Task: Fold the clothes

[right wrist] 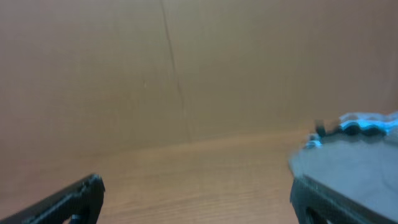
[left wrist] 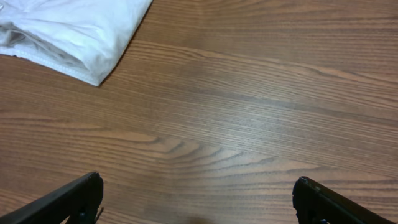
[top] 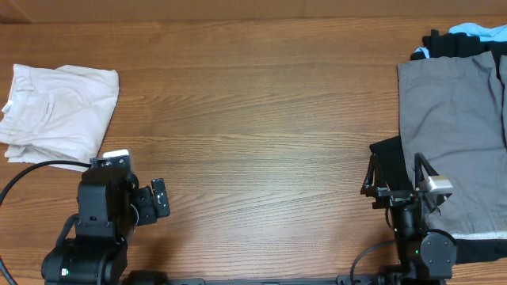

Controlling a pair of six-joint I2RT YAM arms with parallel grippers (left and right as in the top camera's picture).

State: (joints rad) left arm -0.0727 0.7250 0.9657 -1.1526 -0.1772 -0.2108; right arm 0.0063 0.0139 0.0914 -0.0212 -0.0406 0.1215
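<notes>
White shorts (top: 59,111) lie at the far-left end of the counter (top: 253,119), bunched into a rough folded pile with the small white tag at the left edge. In the left wrist view they sit in the top-left corner (left wrist: 74,31), ahead of the left claw (left wrist: 198,186) and off to its left, not touching it; bare wood lies between. The left claw is spread wide and has hold of nothing (both black fingertips (left wrist: 81,196) only peek in at the bottom corners). The left arm sits at the near edge of the counter, just on the near side of the shorts.

The right claw (top: 394,162) is at the opposite end, well apart from the white shorts, also spread wide with nothing in it. It hangs over the edge of a black garment (top: 386,154) beside a pair of grey shorts (top: 451,119); a light blue item (top: 475,30) shows at the far-right corner. The right wrist view is blurry: brown backdrop, grey cloth at lower right.
</notes>
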